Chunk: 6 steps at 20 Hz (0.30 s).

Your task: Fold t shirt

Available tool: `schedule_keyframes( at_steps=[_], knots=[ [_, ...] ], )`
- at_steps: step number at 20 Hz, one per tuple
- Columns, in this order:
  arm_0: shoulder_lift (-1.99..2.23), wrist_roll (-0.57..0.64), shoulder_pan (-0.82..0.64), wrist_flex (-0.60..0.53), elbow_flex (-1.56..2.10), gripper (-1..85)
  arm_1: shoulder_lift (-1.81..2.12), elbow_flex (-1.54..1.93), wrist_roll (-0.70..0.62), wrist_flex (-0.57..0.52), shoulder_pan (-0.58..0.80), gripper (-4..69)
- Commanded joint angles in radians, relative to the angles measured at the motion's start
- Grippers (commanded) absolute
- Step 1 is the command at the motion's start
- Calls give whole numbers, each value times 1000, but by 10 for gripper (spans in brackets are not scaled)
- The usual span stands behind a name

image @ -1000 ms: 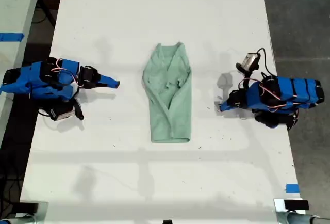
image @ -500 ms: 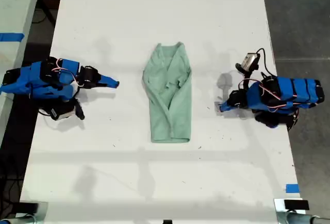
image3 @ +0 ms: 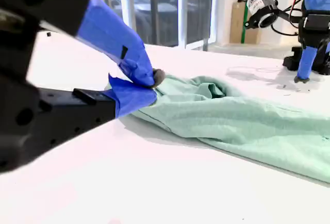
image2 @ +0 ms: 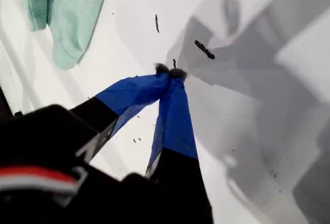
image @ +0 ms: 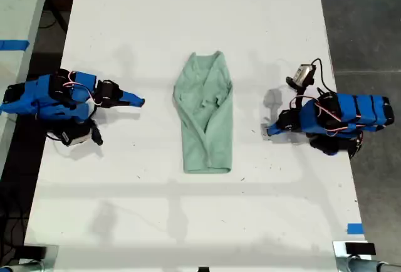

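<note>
The pale mint-green t shirt (image: 205, 115) lies folded into a long narrow strip in the middle of the white table (image: 188, 222). My first gripper (image: 269, 131) is on the exterior view's right, tips down on the table and shut on nothing (image2: 170, 72), with the t shirt (image2: 67, 12) off to one side. On the exterior view's left my second gripper (image: 141, 102) reaches level toward the shirt and stops short of it. Its jaws are shut and empty (image3: 152, 82), the t shirt (image3: 247, 121) lies beyond them, and the first arm (image3: 309, 22) stands behind.
Small dark specks (image2: 204, 49) dot the table by my first gripper. A blue tape mark (image: 354, 228) sits near the table's edge at the exterior view's lower right. A second table with blue tape (image: 14, 44) stands at that view's left.
</note>
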Motion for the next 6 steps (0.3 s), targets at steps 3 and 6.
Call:
schedule_keyframes(
  at_steps=[3,6],
  knots=[
    [9,-23,-12,5,2,0,12,21,3,3,-6,-14],
    [9,-26,-11,8,2,0,12,21,3,3,-8,-14]
  ],
)
